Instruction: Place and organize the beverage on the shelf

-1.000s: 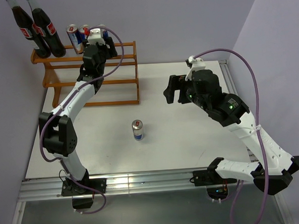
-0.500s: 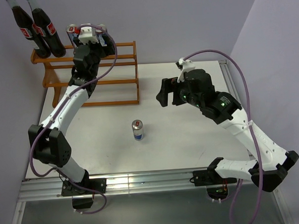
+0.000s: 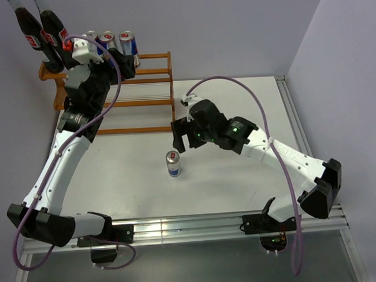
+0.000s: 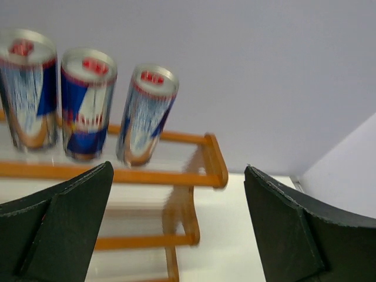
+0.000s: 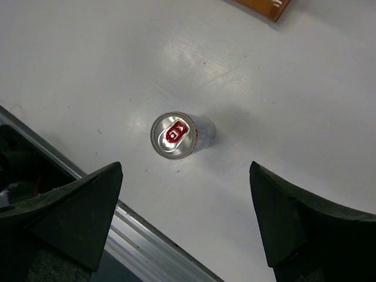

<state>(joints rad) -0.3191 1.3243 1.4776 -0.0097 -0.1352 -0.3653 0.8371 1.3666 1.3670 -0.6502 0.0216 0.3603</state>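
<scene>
My left gripper [image 4: 179, 170] hangs in front of the shelf [image 4: 214, 158], its two fingers spread wide with nothing between them. Beyond my fingertips, up and toward my left finger [image 4: 76, 205], three blue-and-silver cans [image 4: 87, 106] stand upright in a row on the top tier, close together. The rightmost one sits just short of the midline of my grip. In the top view, two cola bottles [image 3: 28, 32] stand side by side further along that tier, beyond the cans and off to the same side of this gripper. The shelf's lower rails run under and ahead of my fingers, and its end post is nearer my other finger.

My right gripper [image 5: 185, 167] points down over the white table [image 5: 264, 88], jaws parted wide and holding nothing. Straight beneath it the fourth can [image 5: 174, 135] stands upright and alone, its silver top and red tab facing up at me. It sits within the gap between the fingers, a little nearer the left one [image 5: 76, 205] and touching neither. A corner of the shelf shows at the far edge ahead of this gripper, well apart from the can.
</scene>
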